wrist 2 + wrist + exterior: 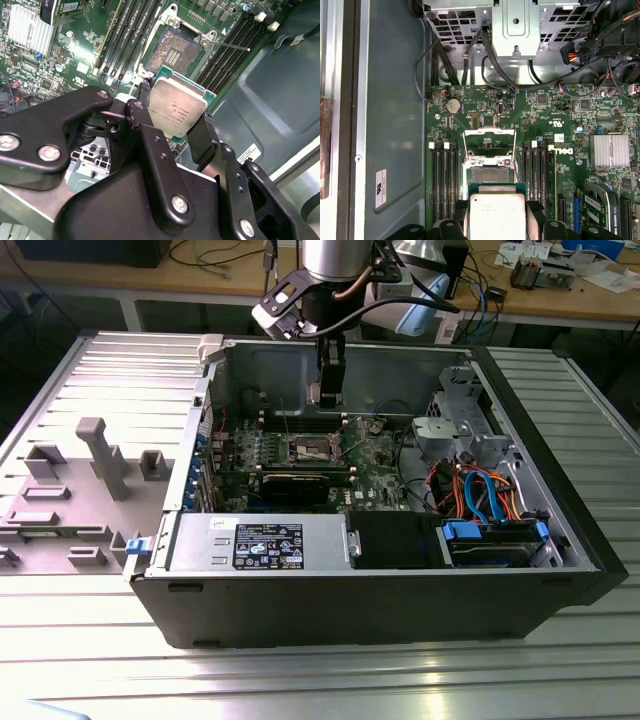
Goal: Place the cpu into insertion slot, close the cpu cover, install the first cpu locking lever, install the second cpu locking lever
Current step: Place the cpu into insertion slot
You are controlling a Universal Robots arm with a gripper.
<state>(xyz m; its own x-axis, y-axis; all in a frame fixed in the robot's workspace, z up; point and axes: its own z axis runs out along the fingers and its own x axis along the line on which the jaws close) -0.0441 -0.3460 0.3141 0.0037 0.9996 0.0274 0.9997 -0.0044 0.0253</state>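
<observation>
The gripper [170, 125] is hanging inside the open case [400, 590], its jaws clamping the cpu [177, 105] by two opposite edges, with the metal top facing both wrist cameras. The cpu is hovering clear of the slot [176, 47], whose gold contact field is lying bare. In the exterior view the slot is sitting at about 6 o'clock from the gripper (the case is resting on the counter [100, 660]). The cover [489, 145] is standing raised at one edge of the slot — a thin lever [227, 45] is jutting out beside it.
</observation>
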